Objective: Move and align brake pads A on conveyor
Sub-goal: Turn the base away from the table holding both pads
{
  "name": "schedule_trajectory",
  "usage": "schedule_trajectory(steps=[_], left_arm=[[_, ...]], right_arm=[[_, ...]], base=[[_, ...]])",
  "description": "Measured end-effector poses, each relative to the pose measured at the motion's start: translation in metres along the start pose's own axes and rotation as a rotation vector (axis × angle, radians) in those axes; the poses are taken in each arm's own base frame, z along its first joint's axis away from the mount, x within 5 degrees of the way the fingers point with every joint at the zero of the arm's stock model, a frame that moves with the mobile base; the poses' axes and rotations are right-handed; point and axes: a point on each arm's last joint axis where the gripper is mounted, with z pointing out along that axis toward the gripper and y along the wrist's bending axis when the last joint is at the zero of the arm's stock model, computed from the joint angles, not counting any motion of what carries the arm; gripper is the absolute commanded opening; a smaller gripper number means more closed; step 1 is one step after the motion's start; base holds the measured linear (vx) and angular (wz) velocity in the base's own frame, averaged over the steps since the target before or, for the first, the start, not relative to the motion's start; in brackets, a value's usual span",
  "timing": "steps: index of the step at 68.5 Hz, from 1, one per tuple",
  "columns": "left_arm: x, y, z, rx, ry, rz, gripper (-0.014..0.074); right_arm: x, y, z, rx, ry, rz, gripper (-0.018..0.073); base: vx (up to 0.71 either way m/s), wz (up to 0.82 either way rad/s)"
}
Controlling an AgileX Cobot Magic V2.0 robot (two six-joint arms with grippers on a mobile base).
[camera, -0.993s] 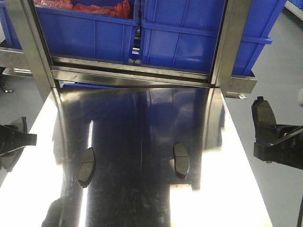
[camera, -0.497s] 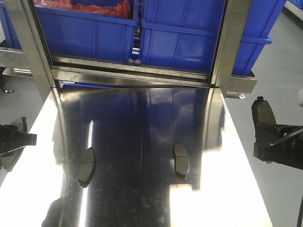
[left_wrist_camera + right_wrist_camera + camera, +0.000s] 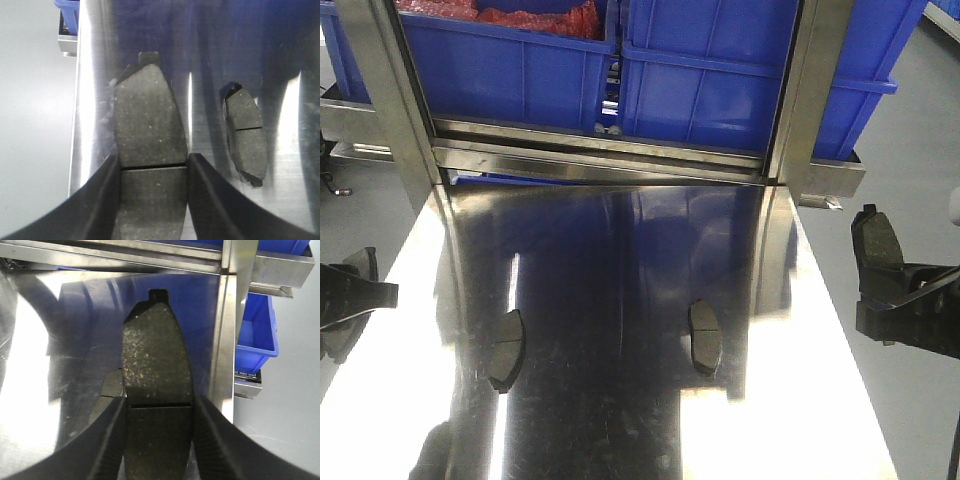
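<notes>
Sticking lengthwise straight out, one brake pad (image 3: 147, 130) sits clamped in left jaws, another pad (image 3: 157, 360) in right jaws.

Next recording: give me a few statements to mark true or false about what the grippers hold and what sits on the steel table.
1. The left gripper grips a brake pad. True.
2. The right gripper is empty. False: it holds another pad.
3. Two loose pads lie on the steel table. True.
4. The loose pads touch each other. False: they lie clearly apart.
5. The bins behind the table are red. False: they are blue.
</notes>
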Motion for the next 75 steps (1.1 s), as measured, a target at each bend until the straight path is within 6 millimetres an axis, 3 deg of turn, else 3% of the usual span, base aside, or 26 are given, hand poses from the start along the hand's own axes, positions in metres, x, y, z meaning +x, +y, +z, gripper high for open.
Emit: schedule_trajectory(steps=[23, 75], left_arm=[[-0.0001, -0.0003, 0.0, 0.001, -0.001, 0.001, 0.0076], [0.0, -0.0002, 0.0, 0.001, -0.001, 0.001, 0.0076]], right_arm=[[0.0, 0.0, 0.0, 0.0, 0.0, 0.001, 0.0096], [0.0, 0.0, 0.0, 0.0, 0.0, 0.001, 0.0096]], base=[[-0.07, 0.19], [-0.11, 0.45]])
